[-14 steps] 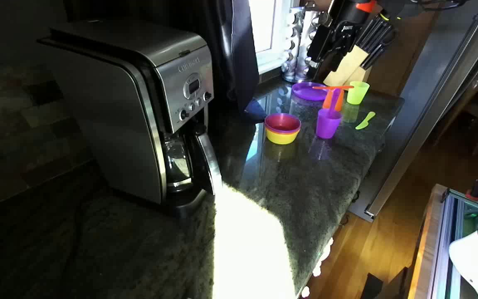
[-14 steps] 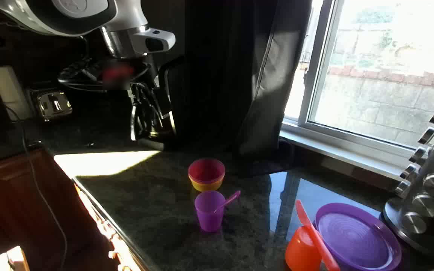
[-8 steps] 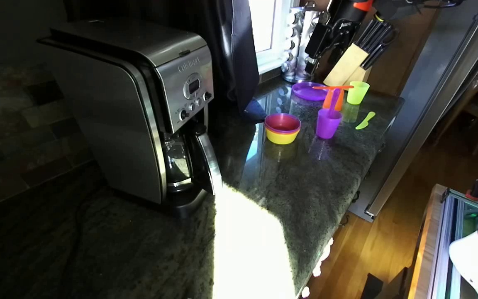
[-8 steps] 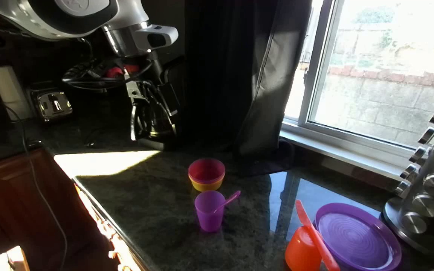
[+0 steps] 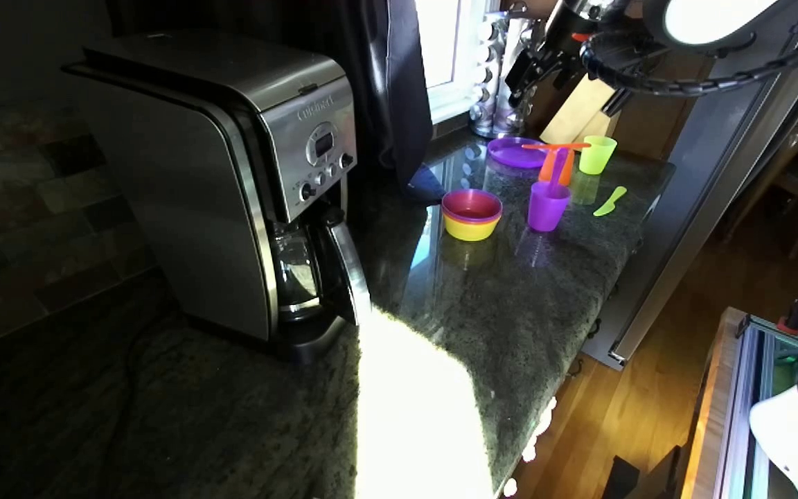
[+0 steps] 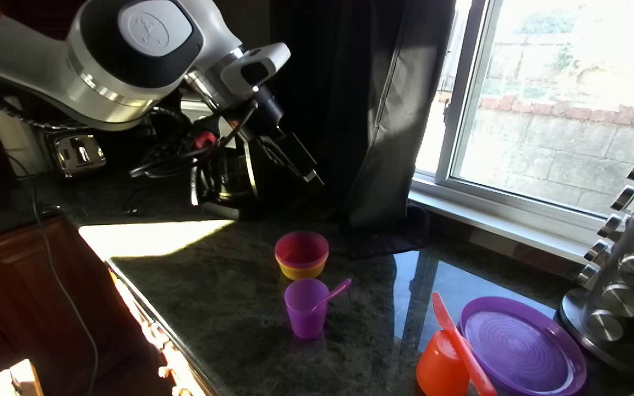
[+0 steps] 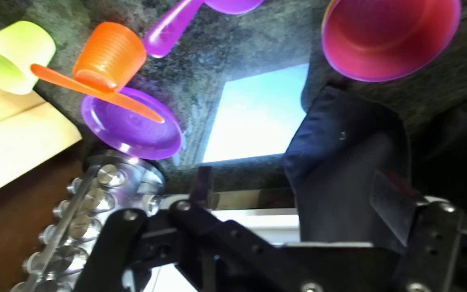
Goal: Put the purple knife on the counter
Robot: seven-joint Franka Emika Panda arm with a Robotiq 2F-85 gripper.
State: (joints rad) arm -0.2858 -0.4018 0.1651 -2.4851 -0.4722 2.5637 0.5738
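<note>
The purple knife (image 5: 557, 170) stands leaning in the purple cup (image 5: 546, 208), its upper end sticking out over the rim. In an exterior view the knife (image 6: 337, 291) leans out of the cup (image 6: 307, 316), and its lower part is hidden inside. In the wrist view the knife (image 7: 170, 28) shows near the top edge, with the cup mostly cut off. The cup rests on the dark speckled counter (image 5: 510, 312). My gripper (image 7: 298, 194) is open and empty. In an exterior view the gripper (image 6: 312, 175) hangs tilted in the air, well above the cup and bowls.
Stacked bowls (image 5: 470, 218) stand beside the cup. An orange knife (image 6: 463, 346) lies across an upturned orange cup (image 6: 442, 366) by a purple plate (image 6: 520, 346). A green cup (image 5: 597, 154), green knife (image 5: 609, 201), knife block (image 5: 579, 114), spice rack (image 6: 625, 275) and coffee maker (image 5: 233, 173) are around.
The arm has swung and tilted; in an exterior view my gripper has moved right and now slants toward the window side. The knife, cups, bowls and plate have not moved.
</note>
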